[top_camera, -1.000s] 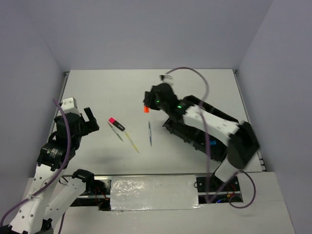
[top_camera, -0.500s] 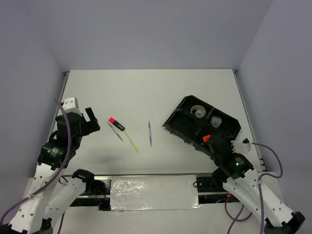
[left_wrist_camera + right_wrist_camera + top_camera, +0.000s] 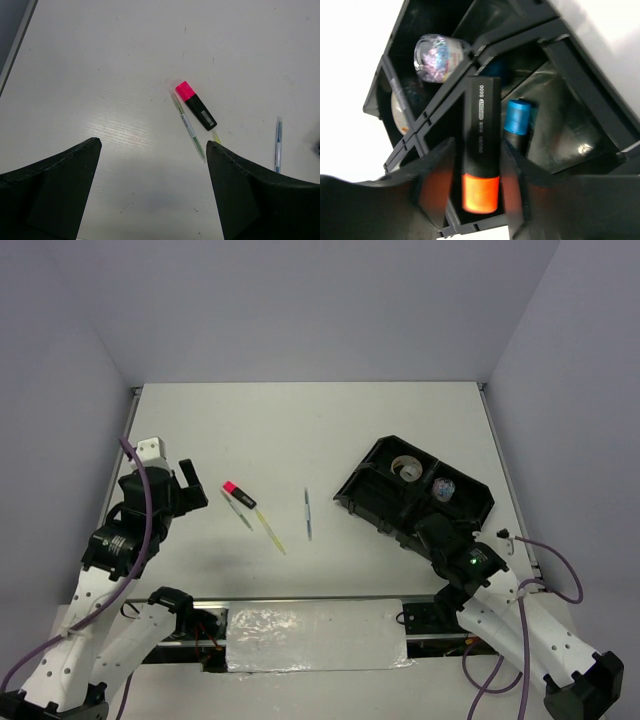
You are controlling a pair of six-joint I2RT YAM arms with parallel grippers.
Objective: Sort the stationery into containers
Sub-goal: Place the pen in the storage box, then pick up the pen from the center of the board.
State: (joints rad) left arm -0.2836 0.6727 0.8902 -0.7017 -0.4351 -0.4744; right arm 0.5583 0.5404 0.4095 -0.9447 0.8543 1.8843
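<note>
The right fingers are opening to let go of the orange highlighter, one on each side of its body, cap end nearest the wrist. It is over the tray, above a divider wall. Just right of the fingers a blue highlighter lies in a compartment. Beyond the fingertips to the left a clear capsule sits in a far compartment, and a tape roll shows in the one beside it. The tray's near rim lies under the fingers.

The left fingers are spread wide and hold nothing, hovering over bare desk. Ahead of them and to the right lies the pink highlighter, with the grey pen alongside it, touching or nearly so. A tip of the yellow pen shows at the right fingertip. The blue pen lies farther right, apart from the others. Open desk stretches ahead and left of the fingers up to the desk's left edge.
</note>
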